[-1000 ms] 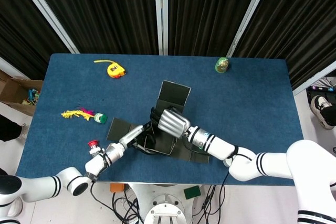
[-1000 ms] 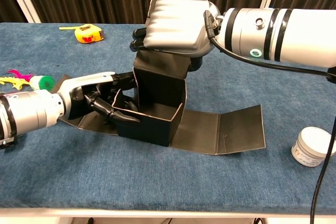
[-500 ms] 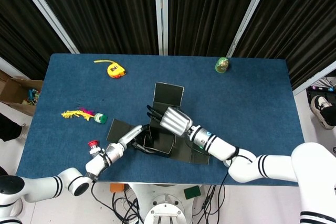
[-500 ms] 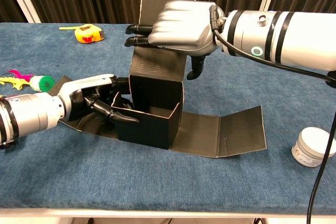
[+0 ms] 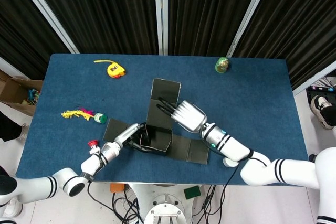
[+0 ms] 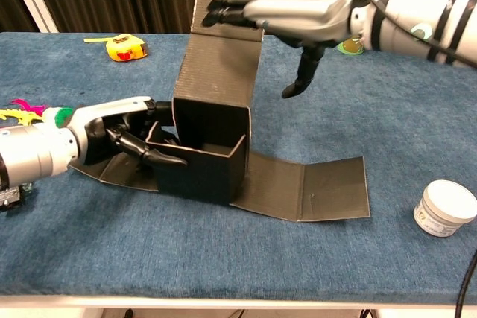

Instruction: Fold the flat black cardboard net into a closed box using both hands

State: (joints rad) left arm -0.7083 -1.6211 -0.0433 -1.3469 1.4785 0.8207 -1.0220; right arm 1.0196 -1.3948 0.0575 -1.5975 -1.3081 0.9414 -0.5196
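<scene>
The black cardboard net [image 6: 201, 161] stands partly folded at mid-table, its low walls forming an open tray. A tall back flap [image 6: 223, 65] rises behind it, and two flat panels [image 6: 313, 191] lie to the right. My left hand [image 6: 119, 135] grips the tray's left wall, with fingers curled inside it. My right hand [image 6: 305, 5] hovers flat above the tall flap, fingers stretched out over its top edge and thumb hanging down, holding nothing. From the head view, the box [image 5: 157, 139] sits between the left hand [image 5: 128, 135] and the right hand [image 5: 186, 115].
A yellow tape measure [image 5: 114, 69] lies at the far left. A green object [image 5: 222, 65] stands at the far right. A feathered toy [image 5: 84, 114] lies at the left edge, and a white jar [image 6: 445, 208] sits near the front right.
My right hand has lifted off the tall flap and drawn up and to the right, fingers now straight. The flap leans further back. My left hand keeps its hold on the wall.
</scene>
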